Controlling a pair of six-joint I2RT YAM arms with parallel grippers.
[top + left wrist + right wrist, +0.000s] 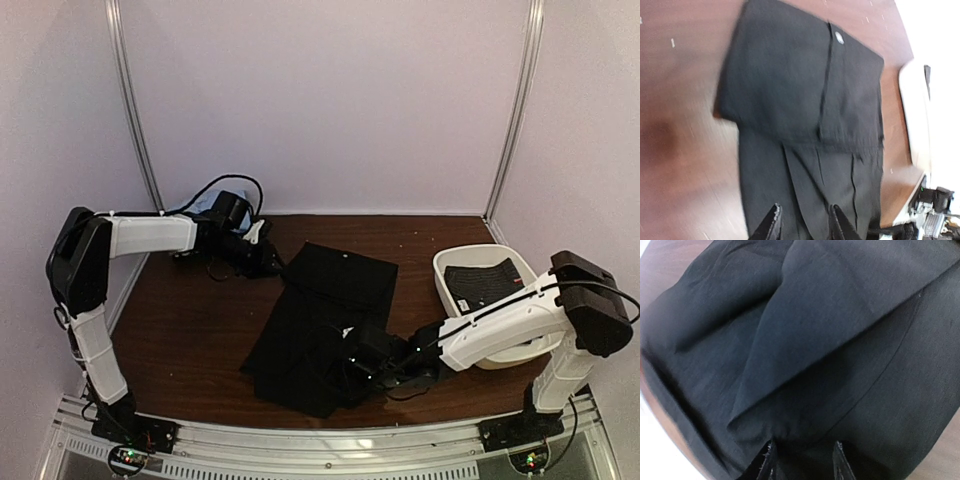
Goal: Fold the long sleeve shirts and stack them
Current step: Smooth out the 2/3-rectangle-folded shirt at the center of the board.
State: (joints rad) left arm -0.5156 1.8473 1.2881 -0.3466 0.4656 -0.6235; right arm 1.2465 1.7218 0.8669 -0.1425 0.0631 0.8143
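A plain black long sleeve shirt (pixel 325 315) lies partly folded in the middle of the table. In the left wrist view (pixel 800 90) its far part is folded over, with a white button (pixel 839 37) showing. My left gripper (pixel 268 262) hangs just off the shirt's far left corner, open and empty (pixel 805 224). My right gripper (pixel 356 358) is low over the shirt's near part, open (pixel 804 462), with a raised fold of black cloth (pixel 805 340) just ahead of the fingertips. A dark dotted shirt (pixel 485 282) lies in the white basket (pixel 447 285).
The white basket stands at the right side of the table, and its rim shows in the left wrist view (pixel 912 110). Bare brown tabletop (pixel 190 320) lies left of the shirt. White walls enclose the back and sides. A metal rail (pixel 320 450) runs along the near edge.
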